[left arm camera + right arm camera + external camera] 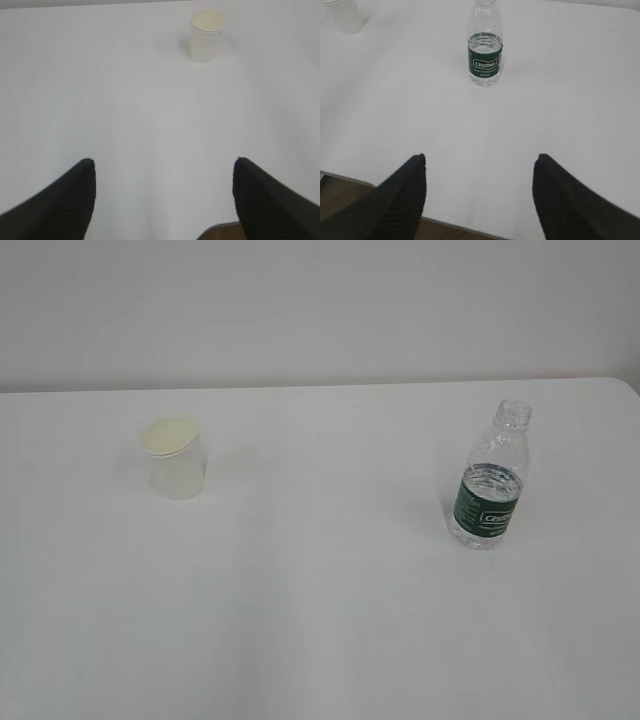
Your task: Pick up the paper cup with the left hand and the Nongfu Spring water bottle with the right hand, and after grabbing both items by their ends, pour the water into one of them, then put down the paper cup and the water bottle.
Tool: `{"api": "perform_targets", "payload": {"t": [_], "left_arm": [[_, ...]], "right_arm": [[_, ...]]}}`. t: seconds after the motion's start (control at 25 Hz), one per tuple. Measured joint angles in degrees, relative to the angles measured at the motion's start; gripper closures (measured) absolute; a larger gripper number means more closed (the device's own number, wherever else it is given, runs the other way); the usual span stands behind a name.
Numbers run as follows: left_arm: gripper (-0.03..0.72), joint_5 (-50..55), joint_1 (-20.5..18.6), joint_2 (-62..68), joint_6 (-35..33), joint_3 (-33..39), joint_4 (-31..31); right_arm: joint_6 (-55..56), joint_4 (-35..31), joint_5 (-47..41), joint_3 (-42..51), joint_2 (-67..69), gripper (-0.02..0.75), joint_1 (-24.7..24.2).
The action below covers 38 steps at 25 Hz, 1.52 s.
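Observation:
The white paper cup (176,460) stands upright on the left of the white table, its cream inside showing; the left wrist view has this paper cup (206,34) far ahead, right of centre. The capless C'estbon water bottle (490,480) stands upright on the right, green label band facing me, water (491,477) inside reaching about the top of the label. In the right wrist view the bottle (485,46) is far ahead. My left gripper (163,161) is open above the table's near edge, holding nothing. My right gripper (481,156) is open too, also empty. Neither arm shows in the exterior view.
The white table (320,620) runs back to a pale wall. Its near edge (450,222) shows under the right gripper, with brown floor below. The cup's base (346,17) appears at the top left of the right wrist view.

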<state>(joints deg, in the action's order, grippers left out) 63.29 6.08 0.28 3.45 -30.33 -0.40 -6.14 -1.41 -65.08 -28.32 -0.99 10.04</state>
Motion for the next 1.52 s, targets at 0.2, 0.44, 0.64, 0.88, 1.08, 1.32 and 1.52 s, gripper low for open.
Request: {"api": "perform_targets", "payload": {"t": [0.2, 0.44, 0.64, 0.88, 1.08, 1.32, 1.52], "left_arm": [[0.083, 0.0, 0.0, 0.0, 0.0, 0.0, 0.0], [0.095, 0.0, 0.0, 0.0, 0.0, 0.0, 0.0], [0.097, 0.0, 0.0, 0.0, 0.0, 0.0, 0.0], [0.1, 0.0, 0.0, 0.0, 0.0, 0.0, 0.0], [0.101, 0.0, 0.0, 0.0, 0.0, 0.0, 0.0], [0.101, 0.0, 0.0, 0.0, 0.0, 0.0, 0.0], [0.101, 0.0, 0.0, 0.0, 0.0, 0.0, 0.0]], "right_arm": [[0.0, 0.0, 0.0, 0.0, 0.0, 0.237, 0.0], [0.0, 0.0, 0.0, 0.0, 0.0, 0.237, 0.0], [0.0, 0.0, 0.0, 0.0, 0.0, 0.237, 0.0], [0.0, 0.0, 0.0, 0.0, 0.0, 0.237, 0.0], [0.0, 0.52, 0.0, 0.0, 0.0, 0.237, 0.0], [0.0, 0.74, 0.0, 0.0, 0.0, 0.237, 0.0], [0.0, 0.8, 0.0, 0.0, 0.0, 0.237, 0.0]]}}
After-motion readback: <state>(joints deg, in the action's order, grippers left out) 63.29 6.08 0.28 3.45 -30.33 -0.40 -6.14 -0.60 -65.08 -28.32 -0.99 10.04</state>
